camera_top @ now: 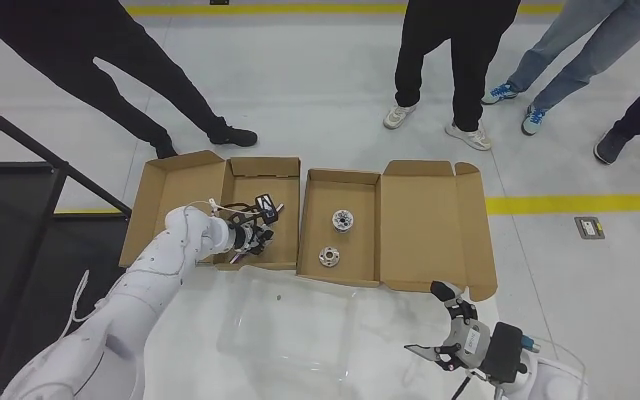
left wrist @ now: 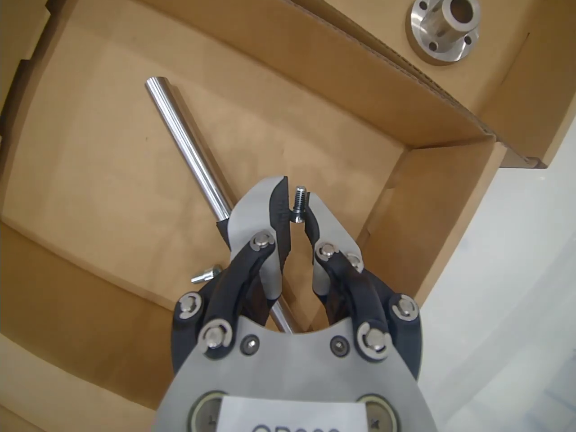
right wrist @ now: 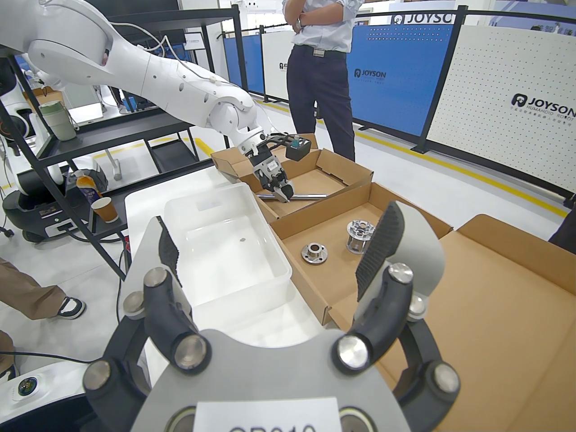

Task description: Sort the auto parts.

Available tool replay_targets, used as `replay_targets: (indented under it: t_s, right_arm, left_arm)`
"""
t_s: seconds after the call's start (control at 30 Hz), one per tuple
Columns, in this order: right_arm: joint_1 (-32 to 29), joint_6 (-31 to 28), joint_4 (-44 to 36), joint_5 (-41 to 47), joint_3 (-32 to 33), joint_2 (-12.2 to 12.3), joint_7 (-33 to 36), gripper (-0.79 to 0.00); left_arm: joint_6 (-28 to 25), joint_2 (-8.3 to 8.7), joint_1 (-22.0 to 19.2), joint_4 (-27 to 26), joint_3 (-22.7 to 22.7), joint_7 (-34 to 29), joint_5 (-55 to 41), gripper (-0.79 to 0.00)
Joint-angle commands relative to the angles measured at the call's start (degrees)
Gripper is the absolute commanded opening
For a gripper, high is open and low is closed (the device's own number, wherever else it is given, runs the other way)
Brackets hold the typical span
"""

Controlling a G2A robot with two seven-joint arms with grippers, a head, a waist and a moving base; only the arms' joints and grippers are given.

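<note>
Left end effector (left wrist: 298, 193) pinches a small screw (left wrist: 299, 206) over the cardboard box (left wrist: 90, 105) holding a steel rod (left wrist: 189, 146). Right end effector (camera_top: 432, 322) is spread wide, lower right of top view.

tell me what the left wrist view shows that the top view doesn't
Left wrist view: a small bolt pinched in the left gripper, and a loose screw on the box floor. Top view: the right gripper, open, near the clear bin, and a second round part. Both: the left gripper over the left cardboard box, and the flanged hub in the neighbouring box.
</note>
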Motion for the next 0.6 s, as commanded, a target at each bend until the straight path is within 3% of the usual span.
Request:
replay_targets:
  t_s: [0.0, 0.2, 0.37, 0.57]
  right_arm:
    - [0.0, 0.0, 0.0, 0.0, 0.0, 0.0, 0.0, 0.0]
    - [0.0, 0.0, 0.0, 0.0, 0.0, 0.0, 0.0, 0.0]
    - [0.0, 0.0, 0.0, 0.0, 0.0, 0.0, 0.0, 0.0]
    - [0.0, 0.0, 0.0, 0.0, 0.0, 0.0, 0.0, 0.0]
  left_arm:
    - [-0.18, -0.63, -0.19, 1.18, 0.02, 0.3, 0.32, -0.785]
    - [-0.48, -2.22, -0.65, 4.17, -0.01, 1.7, 1.72, -0.674]
    - [-0.91, -3.02, -0.93, 5.91, -0.22, 3.42, 2.84, -0.646]
    - [-1.17, -3.52, -1.22, 7.05, -0.51, 5.46, 4.39, -0.557]
